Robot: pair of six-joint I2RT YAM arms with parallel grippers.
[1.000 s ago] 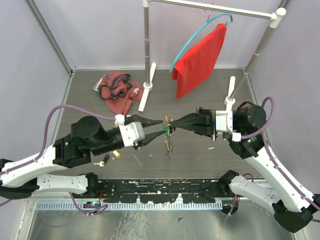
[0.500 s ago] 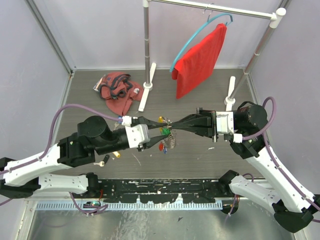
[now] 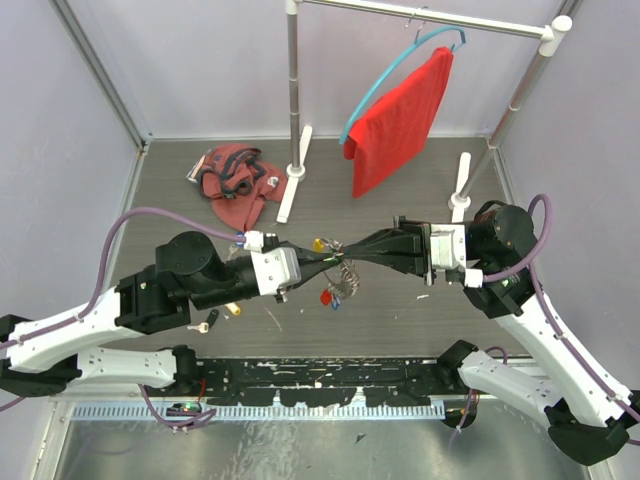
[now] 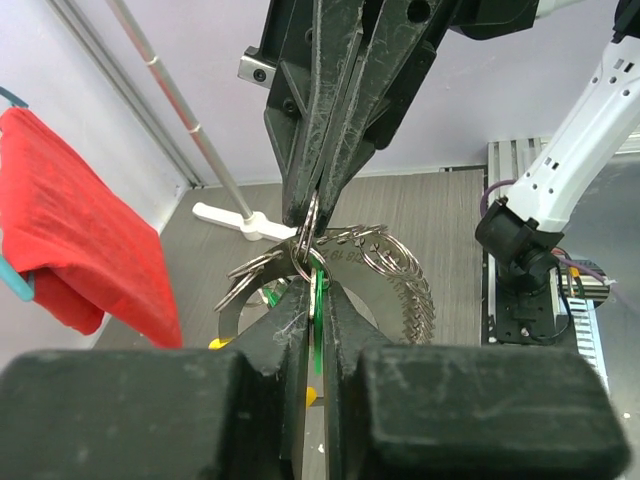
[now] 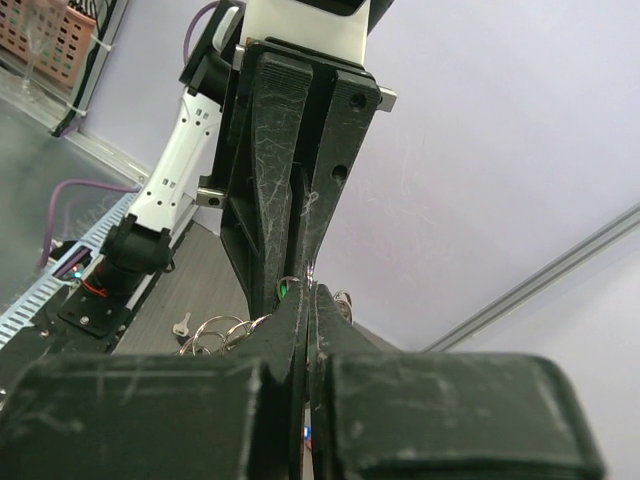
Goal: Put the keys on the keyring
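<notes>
My left gripper (image 3: 330, 259) and right gripper (image 3: 348, 256) meet tip to tip above the table's middle. In the left wrist view my left gripper (image 4: 313, 285) is shut on a green key (image 4: 319, 325), whose top touches the keyring (image 4: 307, 238). My right gripper (image 5: 313, 290) is shut on that keyring, with the other rings (image 5: 215, 330) hanging beside it. A yellow-headed key (image 3: 319, 243), a red one (image 3: 326, 296) and a bunch of rings (image 3: 347, 277) hang from the joint. A black key (image 3: 212, 318), a yellow key (image 3: 232, 309) and a silver key (image 3: 197, 326) lie on the table under the left arm.
A clothes rack's post (image 3: 292, 90) stands at the back, with a red cloth (image 3: 400, 120) on a blue hanger. A crumpled red garment (image 3: 235, 185) lies at the back left. A black perforated strip (image 3: 330, 378) runs along the near edge.
My left gripper has closed on the green key, at the right gripper's tip. The hanging keys and rings have swung and spread. The right arm has barely moved.
</notes>
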